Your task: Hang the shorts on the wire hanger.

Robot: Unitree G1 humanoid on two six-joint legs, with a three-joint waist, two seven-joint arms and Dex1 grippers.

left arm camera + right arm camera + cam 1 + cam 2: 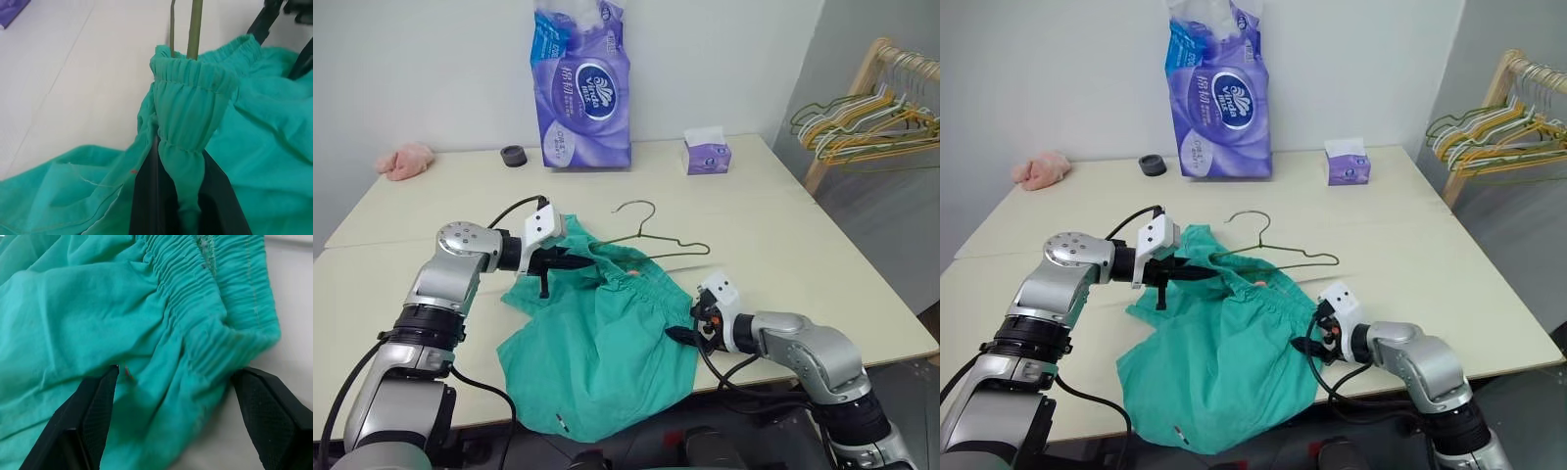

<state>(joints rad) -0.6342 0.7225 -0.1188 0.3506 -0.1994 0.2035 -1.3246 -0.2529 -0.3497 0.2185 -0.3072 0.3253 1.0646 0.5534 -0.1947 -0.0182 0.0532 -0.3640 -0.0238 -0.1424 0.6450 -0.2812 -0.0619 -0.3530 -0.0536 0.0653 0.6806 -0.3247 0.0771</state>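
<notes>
The shorts (597, 343) lie on the table (822, 264), legs hanging over the near edge, waistband toward the wire hanger (651, 235), whose lower wires run into the waist opening. Your left gripper (570, 261) is clamped shut on a pinch of the waistband, holding that end raised. Your right gripper (171, 396) stands open, its fingers (93, 406) astride the far end of the waistband, not yet closed.

Recommendation: close the right fingers squarely on the elastic, not the loose cloth below it. Then draw the band taut between both hands so the opening stays wide. Risk: pulling too early may slide the hanger out.
</notes>
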